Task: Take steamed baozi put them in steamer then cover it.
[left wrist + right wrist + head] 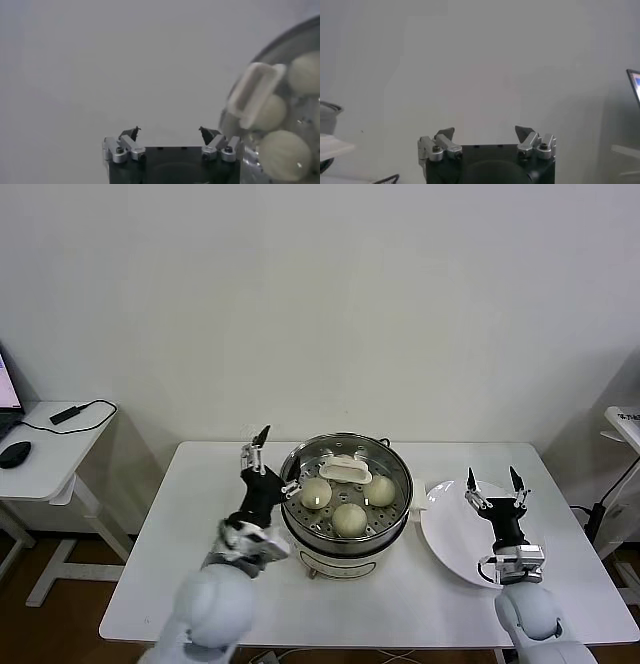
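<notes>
The steamer (346, 536) stands mid-table with the glass lid resting on it, the lid's white handle (345, 471) toward the back. Three baozi (349, 519) show through the glass. My left gripper (276, 460) is open just left of the pot's rim, holding nothing. In the left wrist view the left gripper (170, 131) stands apart from the steamer (246, 156), where the lid handle (255, 92) and baozi (285, 152) show. My right gripper (492, 478) hovers open and empty over the white plate (447, 536); the right wrist view shows the right gripper (485, 131) with empty jaws.
The white plate lies bare to the right of the pot, near the table's right edge. A side desk (45, 454) with a mouse (14, 453) and a cable stands to the far left. Another white surface (625, 422) sits at the far right.
</notes>
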{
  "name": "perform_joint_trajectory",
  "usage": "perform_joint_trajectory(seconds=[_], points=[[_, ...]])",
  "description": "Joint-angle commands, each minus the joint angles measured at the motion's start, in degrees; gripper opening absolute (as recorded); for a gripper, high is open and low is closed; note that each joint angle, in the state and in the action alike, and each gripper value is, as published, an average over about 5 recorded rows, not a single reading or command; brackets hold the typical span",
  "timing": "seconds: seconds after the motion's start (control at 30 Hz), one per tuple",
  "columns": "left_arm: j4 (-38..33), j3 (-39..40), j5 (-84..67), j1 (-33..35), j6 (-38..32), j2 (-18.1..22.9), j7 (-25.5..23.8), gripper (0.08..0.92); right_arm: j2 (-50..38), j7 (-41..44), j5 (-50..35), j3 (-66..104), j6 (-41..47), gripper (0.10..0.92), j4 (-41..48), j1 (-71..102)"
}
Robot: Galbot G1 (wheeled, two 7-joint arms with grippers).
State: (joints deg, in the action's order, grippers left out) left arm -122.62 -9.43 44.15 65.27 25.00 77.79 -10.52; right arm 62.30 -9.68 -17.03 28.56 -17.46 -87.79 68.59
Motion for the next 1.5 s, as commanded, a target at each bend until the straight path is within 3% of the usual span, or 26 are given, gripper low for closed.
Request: perform_joint_trajectory(seconds=[0.03, 0.43, 0.93, 1.5], points=[[10.14, -16.26, -50.09, 4.27, -28.01, -4.07, 3.55, 0.823, -0.95, 3.58, -6.14, 1.73, 5.57, 0.823, -2.31, 3.57], [15.19, -15.03, -44.64, 5.94, -34.6, -3.08, 2.28, 0.823, -1.6, 5.04, -8.06, 2.53, 5.32, 0.823, -5.22, 6.7], [15.82, -16.86, -43.95, 8.38, -33.37, -2.7, 6.23, 0.823, -1.56, 5.22, -8.26, 2.63, 4.76, 0.823, -4.71, 7.6], [13.88, -20.35, -40.19, 17.2, -31.17, -3.62, 5.66, 0.823, -1.54, 6.25, -7.82, 2.56, 3.89, 0.823, -4.85, 8.2]])
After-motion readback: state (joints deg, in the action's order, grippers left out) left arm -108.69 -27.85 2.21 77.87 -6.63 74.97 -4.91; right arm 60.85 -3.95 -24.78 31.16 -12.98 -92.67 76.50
